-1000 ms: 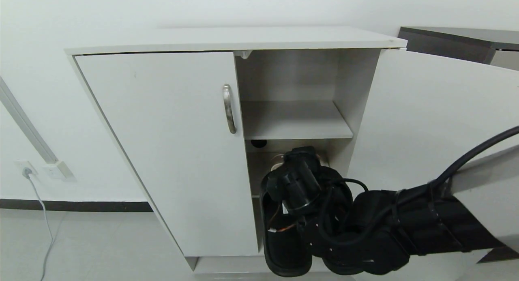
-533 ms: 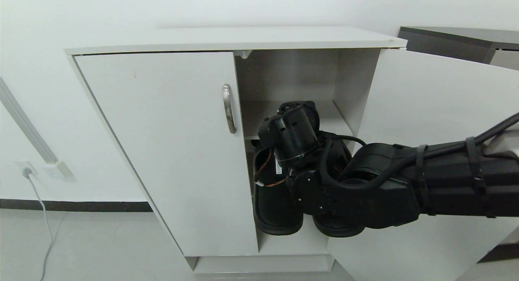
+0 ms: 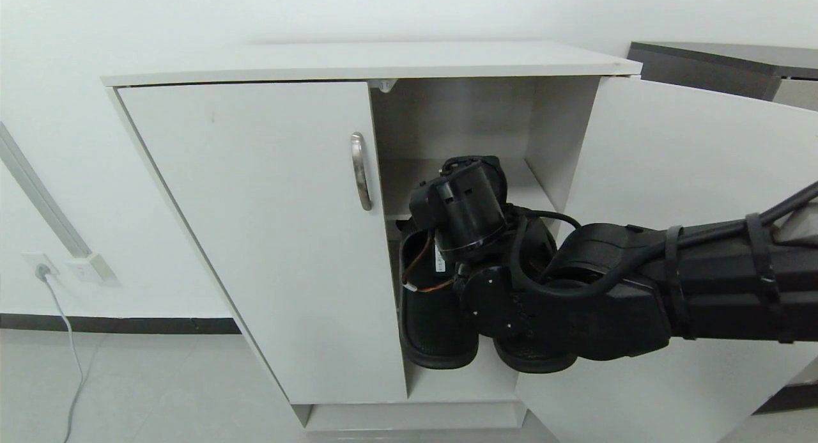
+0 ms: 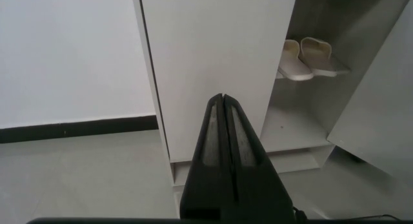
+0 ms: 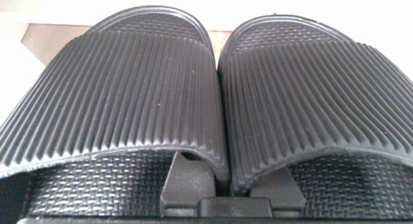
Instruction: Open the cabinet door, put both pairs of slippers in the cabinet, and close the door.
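Black ribbed-strap slippers side by side, pinched by right tool; left tool pressed together.

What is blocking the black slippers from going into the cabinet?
Nothing I can see. The right door is open, and the right hand holds the black slippers at the opening. The pale slippers sit on a shelf inside.
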Controlling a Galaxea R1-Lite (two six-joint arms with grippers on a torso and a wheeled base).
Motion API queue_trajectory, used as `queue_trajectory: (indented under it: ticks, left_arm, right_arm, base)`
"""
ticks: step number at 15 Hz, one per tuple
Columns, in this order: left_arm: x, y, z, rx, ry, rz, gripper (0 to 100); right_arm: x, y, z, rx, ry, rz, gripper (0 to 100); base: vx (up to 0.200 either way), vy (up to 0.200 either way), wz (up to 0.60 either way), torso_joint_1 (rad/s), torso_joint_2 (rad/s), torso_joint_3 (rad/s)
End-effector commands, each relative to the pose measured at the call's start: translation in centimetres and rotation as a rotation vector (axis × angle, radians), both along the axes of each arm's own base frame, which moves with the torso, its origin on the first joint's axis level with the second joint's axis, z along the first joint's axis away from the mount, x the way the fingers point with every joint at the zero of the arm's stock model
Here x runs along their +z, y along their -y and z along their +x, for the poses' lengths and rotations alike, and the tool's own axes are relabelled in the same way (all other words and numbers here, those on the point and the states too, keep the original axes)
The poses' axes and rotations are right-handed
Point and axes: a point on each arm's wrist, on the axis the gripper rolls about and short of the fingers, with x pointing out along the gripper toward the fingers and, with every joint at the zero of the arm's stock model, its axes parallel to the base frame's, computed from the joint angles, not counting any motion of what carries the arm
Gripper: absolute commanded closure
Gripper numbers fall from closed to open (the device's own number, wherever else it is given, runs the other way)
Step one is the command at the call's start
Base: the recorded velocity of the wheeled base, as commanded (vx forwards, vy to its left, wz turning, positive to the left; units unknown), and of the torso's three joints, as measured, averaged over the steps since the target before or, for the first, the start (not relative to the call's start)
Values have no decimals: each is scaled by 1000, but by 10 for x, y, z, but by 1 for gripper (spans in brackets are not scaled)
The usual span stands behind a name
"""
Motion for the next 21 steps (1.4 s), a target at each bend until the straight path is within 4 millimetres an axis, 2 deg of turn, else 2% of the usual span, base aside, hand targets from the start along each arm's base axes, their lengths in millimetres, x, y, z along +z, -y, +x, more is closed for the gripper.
queue_trajectory:
  ticks: [1, 7, 16, 21]
  left_arm:
    - [0, 0, 0, 0, 0, -1, 100]
    - [0, 0, 0, 0, 1, -2, 100]
    - [0, 0, 0, 2, -1, -2, 100]
    - [0, 0, 0, 2, 1, -2, 100]
  right_arm:
    - [4, 2, -1, 0, 5, 8, 100]
    - [6, 3, -2, 0, 8, 10, 100]
    - [5, 4, -2, 0, 5, 2, 100]
    - [4, 5, -1, -3, 4, -1, 100]
  base:
    - [0, 0, 0, 0, 0, 0]
    - [200, 0, 0, 0, 2, 3]
    - [0, 0, 0, 0, 0, 0]
    - [200, 0, 0, 1, 3, 3]
